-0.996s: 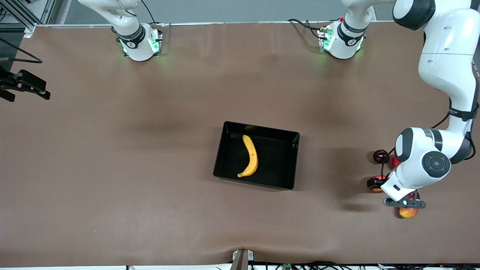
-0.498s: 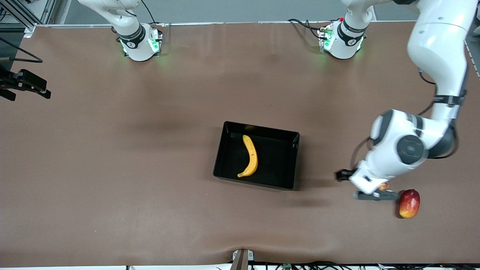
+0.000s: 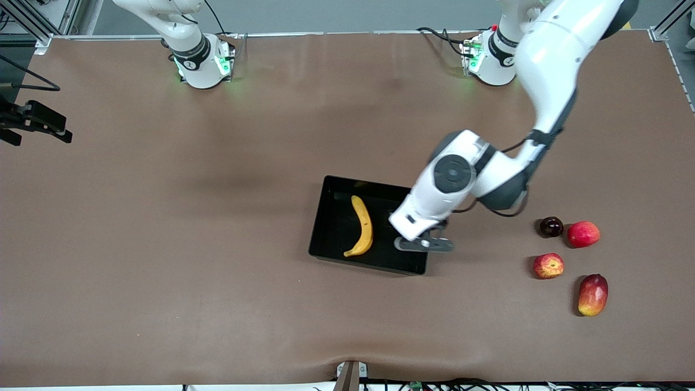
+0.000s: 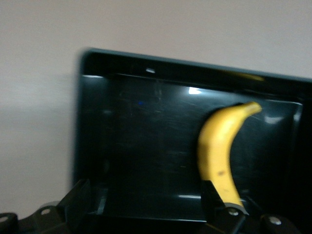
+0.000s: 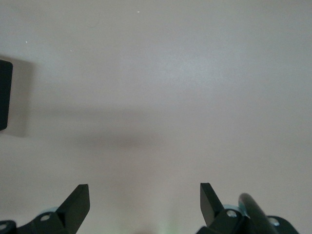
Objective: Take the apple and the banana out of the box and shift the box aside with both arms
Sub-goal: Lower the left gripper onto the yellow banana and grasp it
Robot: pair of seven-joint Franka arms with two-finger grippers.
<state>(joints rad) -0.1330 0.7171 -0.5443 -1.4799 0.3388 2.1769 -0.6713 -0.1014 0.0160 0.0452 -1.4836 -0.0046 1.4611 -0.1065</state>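
The black box (image 3: 326,217) sits mid-table with the yellow banana (image 3: 364,227) lying in it. My left gripper (image 3: 423,244) hangs open and empty over the part of the box toward the left arm's end. In the left wrist view my left gripper (image 4: 146,200) is open over the box (image 4: 83,122), with the banana (image 4: 219,146) beside one finger. The small red apple with yellow streaks (image 3: 548,265) lies on the table toward the left arm's end. My right gripper (image 5: 145,195) is open and empty over bare table; the right arm waits.
Beside the streaked apple lie a second red apple (image 3: 583,234), a dark purple round fruit (image 3: 551,226) and a red-yellow mango (image 3: 593,294). A black corner (image 5: 5,92) shows at the edge of the right wrist view.
My left arm has swung from over the fruits at its end of the table to over the box, with nothing in its gripper. The fruits it hid now show.
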